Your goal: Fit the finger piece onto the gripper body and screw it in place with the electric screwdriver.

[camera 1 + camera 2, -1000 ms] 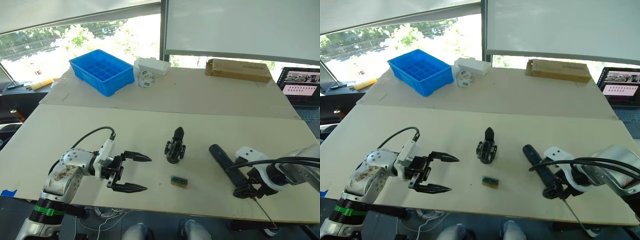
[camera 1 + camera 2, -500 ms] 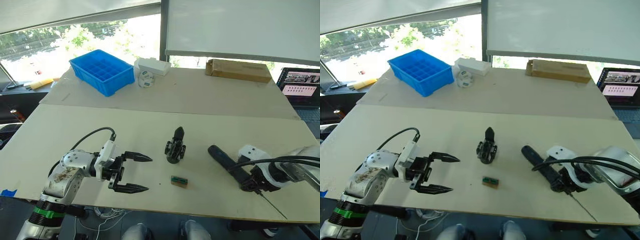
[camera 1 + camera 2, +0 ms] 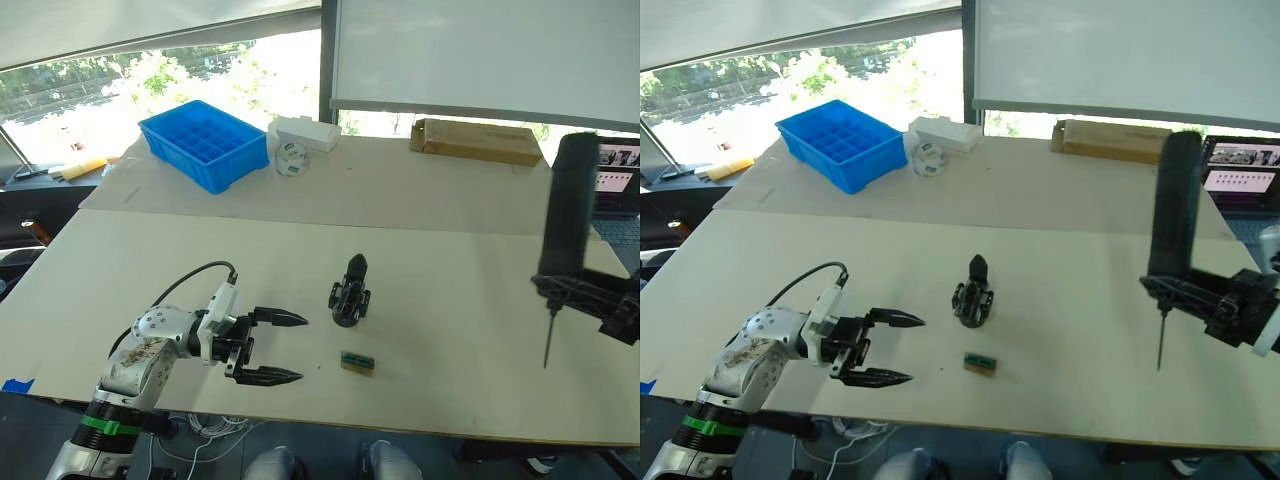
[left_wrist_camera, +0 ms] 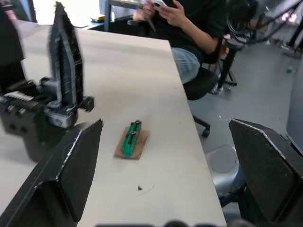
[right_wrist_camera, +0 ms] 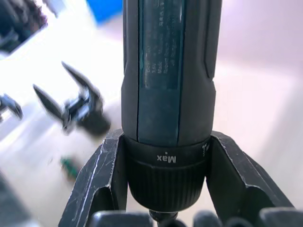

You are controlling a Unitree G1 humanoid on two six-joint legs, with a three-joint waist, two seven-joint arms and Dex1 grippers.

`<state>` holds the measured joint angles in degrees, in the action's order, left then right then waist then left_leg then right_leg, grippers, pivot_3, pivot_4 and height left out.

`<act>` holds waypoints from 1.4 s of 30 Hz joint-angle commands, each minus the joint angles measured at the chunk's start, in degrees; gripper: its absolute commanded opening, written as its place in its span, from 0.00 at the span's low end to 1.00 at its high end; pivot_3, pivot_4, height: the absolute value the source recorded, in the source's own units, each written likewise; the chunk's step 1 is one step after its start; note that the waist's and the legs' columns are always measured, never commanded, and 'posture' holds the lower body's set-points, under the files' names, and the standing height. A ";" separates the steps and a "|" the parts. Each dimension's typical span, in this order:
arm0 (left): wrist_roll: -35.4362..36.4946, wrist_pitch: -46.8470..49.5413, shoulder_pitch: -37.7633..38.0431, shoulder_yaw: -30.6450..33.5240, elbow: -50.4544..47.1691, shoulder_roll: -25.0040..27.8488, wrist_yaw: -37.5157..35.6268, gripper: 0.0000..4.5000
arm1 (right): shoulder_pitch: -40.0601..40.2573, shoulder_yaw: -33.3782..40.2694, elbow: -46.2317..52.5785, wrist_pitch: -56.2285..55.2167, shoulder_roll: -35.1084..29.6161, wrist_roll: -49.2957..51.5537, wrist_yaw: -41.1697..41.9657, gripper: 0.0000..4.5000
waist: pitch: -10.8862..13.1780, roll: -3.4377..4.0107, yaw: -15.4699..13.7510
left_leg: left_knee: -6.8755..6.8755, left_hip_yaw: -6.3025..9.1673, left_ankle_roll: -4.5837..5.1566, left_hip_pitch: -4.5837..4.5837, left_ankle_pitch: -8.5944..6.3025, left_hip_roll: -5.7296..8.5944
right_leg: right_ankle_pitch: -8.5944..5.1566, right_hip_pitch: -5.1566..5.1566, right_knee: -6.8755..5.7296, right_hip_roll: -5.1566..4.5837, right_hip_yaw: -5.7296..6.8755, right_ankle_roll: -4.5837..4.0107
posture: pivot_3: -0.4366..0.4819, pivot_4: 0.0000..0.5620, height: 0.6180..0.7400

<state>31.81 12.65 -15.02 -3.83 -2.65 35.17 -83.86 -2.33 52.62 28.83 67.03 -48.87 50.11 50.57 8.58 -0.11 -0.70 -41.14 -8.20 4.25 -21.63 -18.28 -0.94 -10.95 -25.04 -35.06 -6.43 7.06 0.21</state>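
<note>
The electric screwdriver [image 3: 572, 205] stands upright in the air at the right, thin bit [image 3: 547, 345] pointing down. My right gripper [image 3: 578, 290] is shut on its lower collar, whose fingers [image 5: 102, 179] clasp it on both sides. The gripper body [image 3: 350, 292] sits mid-table with a pointed finger sticking up. In the right wrist view it [image 5: 78, 106] shows two blurred prongs, and I cannot tell whether one is the finger piece. My left gripper [image 3: 300, 348] lies open just above the table, left of the body.
A small tan-and-green block [image 3: 358, 363] lies in front of the gripper body. At the back stand a blue bin [image 3: 205, 142], a white box [image 3: 305, 131], a cardboard box [image 3: 475, 140] and a laptop [image 3: 620, 180]. A seated person [image 4: 189, 28] is beyond the table edge.
My right gripper has lifted the screwdriver off the table and swung it upright, bit down, further right. The left gripper has edged slightly toward the gripper body.
</note>
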 commanded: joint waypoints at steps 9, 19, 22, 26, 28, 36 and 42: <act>-6.31 -15.45 0.19 2.70 11.58 2.64 -3.74 1.00 | 5.05 -29.91 19.28 -46.75 22.11 -14.69 8.22 0.42 | 0.01 0.09 0.92 | 0.14 -0.33 -0.02 0.25 0.01 0.13 | 0.00 -0.05 -0.10 0.00 -0.05 0.01 | 0.48 0.27 1.00; -11.38 -21.52 1.66 -1.23 10.07 -4.46 3.21 1.00 | 2.06 -48.84 8.81 -61.23 26.56 -23.64 7.17 0.42 | 0.03 0.05 0.40 | 0.14 -0.35 -0.03 0.29 0.01 0.17 | -0.05 -0.01 -0.13 -0.02 0.02 -0.08 | 0.48 0.27 1.00; -12.99 -21.78 0.51 -3.09 10.46 -5.97 4.21 1.00 | 2.76 -50.33 9.13 -61.93 26.70 -25.01 4.52 0.42 | 0.02 0.05 0.44 | 0.14 -0.35 -0.03 0.29 0.02 0.16 | -0.04 -0.02 -0.16 0.00 0.02 -0.09 | 0.48 0.27 1.00; -15.15 -23.35 -0.58 -5.74 12.48 -6.84 4.09 1.00 | 4.19 -50.63 10.72 -62.42 28.21 -23.16 1.21 0.42 | 0.02 0.05 0.62 | 0.14 -0.36 -0.05 0.31 0.03 0.14 | -0.05 -0.03 -0.19 0.01 0.01 -0.11 | 0.48 0.27 1.00; -15.43 -22.18 -1.36 -6.84 12.42 -8.07 5.37 1.00 | 4.95 -50.95 11.33 -62.00 27.40 -21.85 1.91 0.42 | 0.02 0.05 0.67 | 0.15 -0.36 -0.05 0.32 0.03 0.14 | -0.05 -0.03 -0.21 0.00 0.01 -0.12 | 0.48 0.27 1.00; -15.99 -19.88 -0.45 -9.07 10.29 -9.29 7.72 1.00 | 5.03 -51.83 10.28 -64.92 27.27 -22.39 0.93 0.42 | 0.02 0.05 0.67 | 0.14 -0.35 -0.04 0.32 0.03 0.13 | -0.05 -0.03 -0.21 0.00 0.00 -0.12 | 0.48 0.27 1.00; -15.90 -18.39 1.00 -9.59 7.71 -8.85 8.83 1.00 | 5.90 -54.02 9.98 -65.25 26.83 -22.89 1.29 0.42 | 0.02 0.05 0.65 | 0.14 -0.34 -0.04 0.33 0.03 0.12 | -0.05 -0.03 -0.21 -0.02 0.00 -0.13 | 0.48 0.27 1.00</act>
<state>15.77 -6.04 -14.53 -12.80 7.69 26.11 -75.53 3.61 -0.67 36.49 4.48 -21.86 26.05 51.77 8.60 -0.06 -0.06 -41.00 -8.53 4.22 -21.30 -18.26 -0.81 -11.00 -25.06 -35.27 -6.46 7.06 0.08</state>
